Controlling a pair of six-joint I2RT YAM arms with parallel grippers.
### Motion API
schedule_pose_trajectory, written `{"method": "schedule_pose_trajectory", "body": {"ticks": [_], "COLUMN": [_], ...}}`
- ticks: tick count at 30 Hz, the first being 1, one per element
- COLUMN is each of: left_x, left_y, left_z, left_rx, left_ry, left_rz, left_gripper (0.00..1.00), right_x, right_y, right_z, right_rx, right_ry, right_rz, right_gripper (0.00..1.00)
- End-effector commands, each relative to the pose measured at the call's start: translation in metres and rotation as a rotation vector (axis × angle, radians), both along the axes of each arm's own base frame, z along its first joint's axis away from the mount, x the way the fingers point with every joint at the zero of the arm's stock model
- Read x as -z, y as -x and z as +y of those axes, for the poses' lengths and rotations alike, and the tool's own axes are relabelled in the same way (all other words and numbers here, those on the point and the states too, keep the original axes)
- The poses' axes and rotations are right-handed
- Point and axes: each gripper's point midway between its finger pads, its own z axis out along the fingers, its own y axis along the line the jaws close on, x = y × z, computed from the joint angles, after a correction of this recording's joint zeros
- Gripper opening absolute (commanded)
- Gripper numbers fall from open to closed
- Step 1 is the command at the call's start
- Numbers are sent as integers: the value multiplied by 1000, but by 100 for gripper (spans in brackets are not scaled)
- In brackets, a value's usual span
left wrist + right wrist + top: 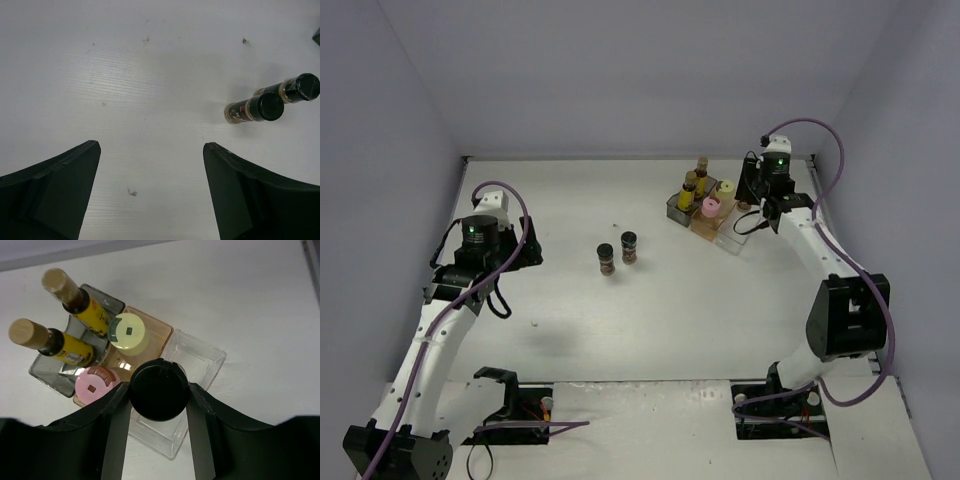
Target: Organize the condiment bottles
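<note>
Condiment bottles number seven on the white tabletop [650,330]. Three rectangular translucent bins touch in a row at its far right: a smoky grey bin [47,377], an amber bin [157,337] and a clear bin [202,360]. The right claw [159,405] pinches a round black-capped jar [159,390] over the amber-clear boundary; which bin, I cannot tell. The left claw [150,150] is spread wide, with two brown spice jars [254,108] upright ahead to its right, apart from it. Two cork-topped, yellow-labelled bottles [75,300] stand in the grey bin. A pale-yellow jar [127,332] and a pink-lidded jar [95,385] sit in the amber one.
</note>
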Motion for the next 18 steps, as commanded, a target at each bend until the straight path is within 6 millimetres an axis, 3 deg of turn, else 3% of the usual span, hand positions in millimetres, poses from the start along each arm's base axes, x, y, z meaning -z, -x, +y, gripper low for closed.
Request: {"method": "schedule_pose_trajectory", "body": {"ticks": [1, 6, 18], "left_x": [-13, -11, -10], "left_y": [-9, -10, -10], "left_z": [0, 0, 0], "left_rx": [-10, -10, -10], "left_ry": [18, 17, 15], "left_rz": [-49, -44, -38], "left_gripper": [85, 86, 86], "right_x": [-13, 17, 66], "right_y": [-18, -28, -46], "right_z": [-4, -22, -31], "right_rx": [28, 73, 92], "right_ry": [-34, -41, -69], "right_rz": [-87, -47, 5], "right_gripper": [0, 0, 1]}}
